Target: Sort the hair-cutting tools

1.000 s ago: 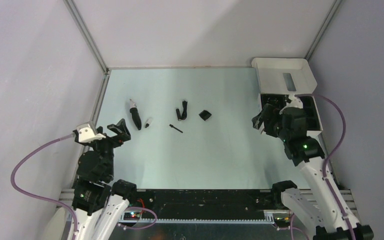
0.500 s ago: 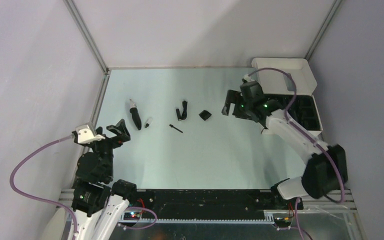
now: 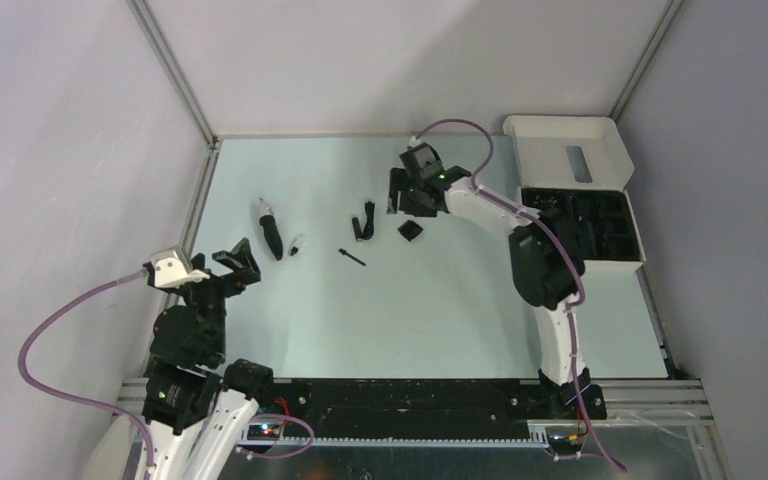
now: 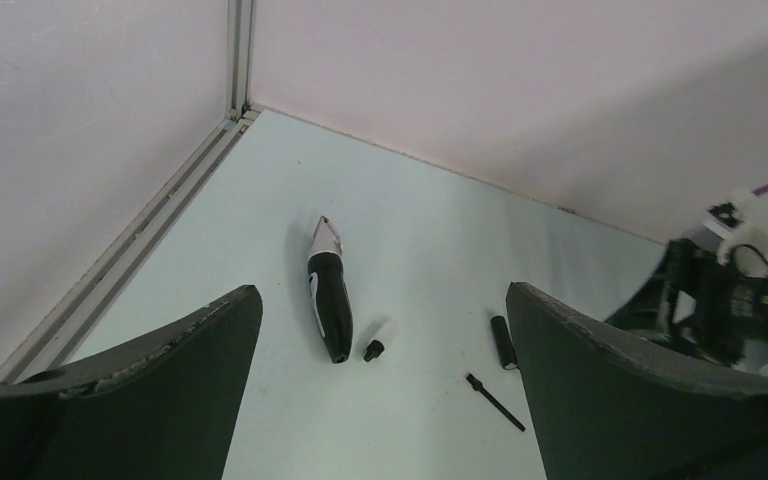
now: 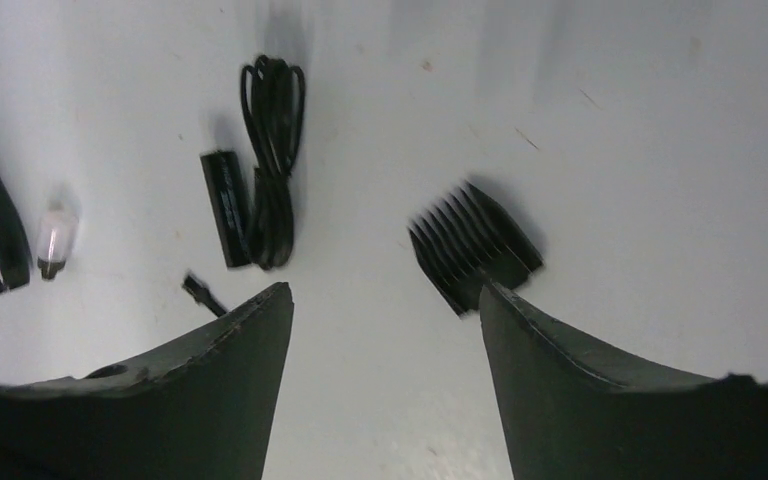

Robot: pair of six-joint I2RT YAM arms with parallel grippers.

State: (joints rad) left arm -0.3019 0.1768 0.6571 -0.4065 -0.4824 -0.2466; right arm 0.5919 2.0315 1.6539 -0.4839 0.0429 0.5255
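Note:
The hair-cutting tools lie spread over the table: a tapered black trimmer body (image 3: pixel 272 233) (image 4: pixel 328 305) with a silver tip, a small clear-capped piece (image 3: pixel 297 244) (image 4: pixel 373 349), a thin stick (image 3: pixel 352 256) (image 4: pixel 494 401), a short black cylinder (image 5: pixel 225 206) beside a coiled black cable (image 3: pixel 365 220) (image 5: pixel 275 120), and a squarish comb attachment (image 3: pixel 411 231) (image 5: pixel 475 245). My right gripper (image 3: pixel 400 200) (image 5: pixel 385 287) hovers open just behind the comb, whose near corner is hidden by one fingertip. Open and holding nothing, my left gripper (image 3: pixel 240 262) (image 4: pixel 382 295) stays near the left wall, short of the trimmer body.
A white box (image 3: pixel 632 255) with a black moulded insert and a raised lid (image 3: pixel 570 140) stands at the right edge. Grey walls close in the table on the left, back and right. The right arm stretches across the table from the right side.
My right arm has swung from the box leftward across the table to the comb attachment, and its jaws have narrowed somewhat. The left arm has not moved.

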